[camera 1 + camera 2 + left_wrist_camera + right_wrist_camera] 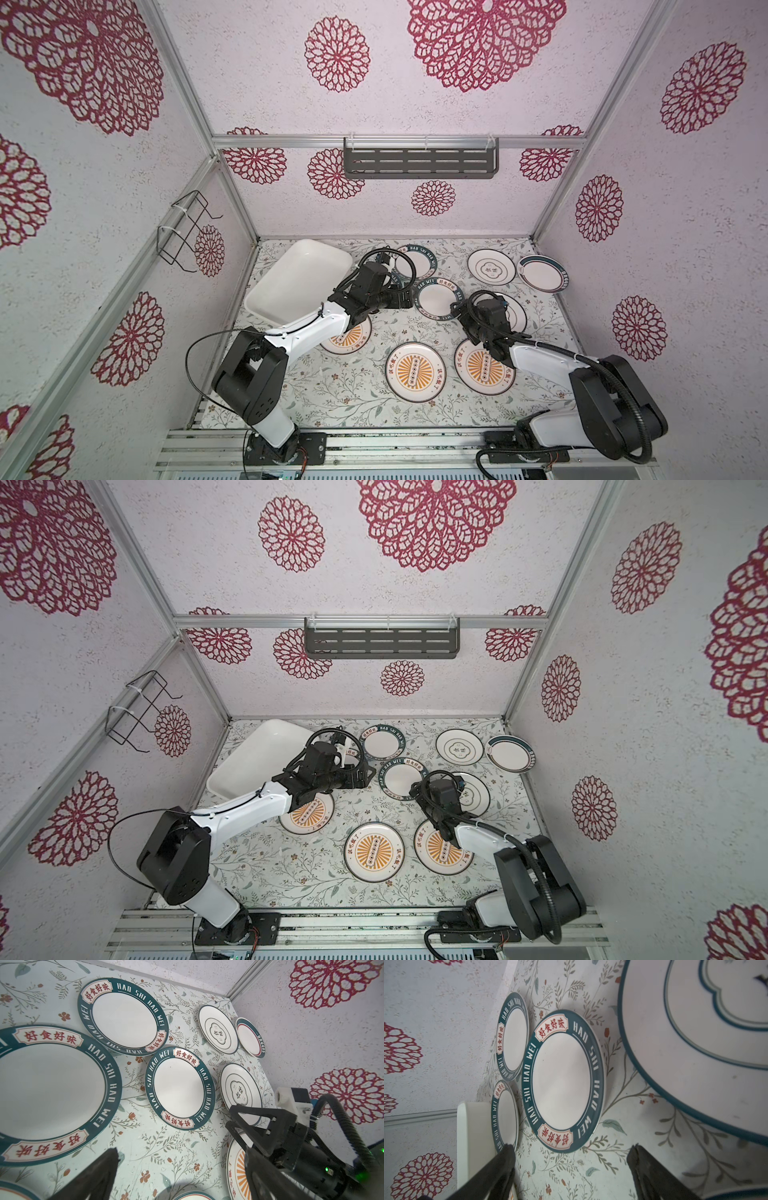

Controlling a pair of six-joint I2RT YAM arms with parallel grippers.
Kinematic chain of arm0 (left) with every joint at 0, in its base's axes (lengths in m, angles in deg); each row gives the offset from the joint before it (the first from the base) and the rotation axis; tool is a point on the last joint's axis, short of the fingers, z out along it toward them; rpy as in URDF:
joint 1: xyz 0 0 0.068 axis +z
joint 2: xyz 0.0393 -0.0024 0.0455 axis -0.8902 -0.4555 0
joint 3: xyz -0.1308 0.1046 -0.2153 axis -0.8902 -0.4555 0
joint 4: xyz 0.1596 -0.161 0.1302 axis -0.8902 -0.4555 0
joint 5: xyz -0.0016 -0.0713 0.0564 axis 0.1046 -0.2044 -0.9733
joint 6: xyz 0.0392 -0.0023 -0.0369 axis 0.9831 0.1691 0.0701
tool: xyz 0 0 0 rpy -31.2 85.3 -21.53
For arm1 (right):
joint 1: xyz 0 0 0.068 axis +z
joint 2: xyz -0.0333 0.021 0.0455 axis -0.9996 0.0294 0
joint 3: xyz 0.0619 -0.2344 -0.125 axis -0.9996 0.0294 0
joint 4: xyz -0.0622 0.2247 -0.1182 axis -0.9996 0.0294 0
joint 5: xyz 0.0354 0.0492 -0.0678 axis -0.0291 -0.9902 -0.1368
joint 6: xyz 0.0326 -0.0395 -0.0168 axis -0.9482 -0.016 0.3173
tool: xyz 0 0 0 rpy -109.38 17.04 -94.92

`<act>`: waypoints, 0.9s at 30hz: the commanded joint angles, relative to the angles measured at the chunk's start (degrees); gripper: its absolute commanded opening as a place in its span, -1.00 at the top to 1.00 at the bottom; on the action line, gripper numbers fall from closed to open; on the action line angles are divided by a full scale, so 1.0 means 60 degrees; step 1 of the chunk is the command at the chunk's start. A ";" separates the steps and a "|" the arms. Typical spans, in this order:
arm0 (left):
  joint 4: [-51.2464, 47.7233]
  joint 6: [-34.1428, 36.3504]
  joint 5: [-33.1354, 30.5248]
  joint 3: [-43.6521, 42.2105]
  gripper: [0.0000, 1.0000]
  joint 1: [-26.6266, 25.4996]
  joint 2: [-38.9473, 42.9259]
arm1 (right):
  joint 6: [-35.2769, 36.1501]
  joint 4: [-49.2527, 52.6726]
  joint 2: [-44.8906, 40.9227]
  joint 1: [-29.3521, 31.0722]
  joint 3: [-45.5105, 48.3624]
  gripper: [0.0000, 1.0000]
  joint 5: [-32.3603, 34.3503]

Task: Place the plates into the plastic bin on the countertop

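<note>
Nearest us on the leaf-printed desk (353, 399) lie three sunburst plates (415, 372), the outer two partly under the arms. Beyond them the right hand (571, 1148) hovers low over the desk, its jaws spread wide with nothing between them, beside the near rim of the middle lettered plate (436, 297). The left hand (409, 300) extends from the left to that plate's left edge, jaws wide apart and empty. A ringed plate (517, 316) lies partly under the right wrist. Farthest back sit another lettered plate (415, 264), a second ringed plate (491, 267) and a teal-rimmed plate (542, 273) by the right wall. The white plastic bin (270, 291) stands at the far left; every plate we see lies outside it.
</note>
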 commanded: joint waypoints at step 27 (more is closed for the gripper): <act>0.0021 -0.0184 -0.0357 0.0061 -0.95 -0.0071 -0.0075 | -0.0271 -0.1560 0.2598 -0.0510 -0.0684 0.01 -0.0717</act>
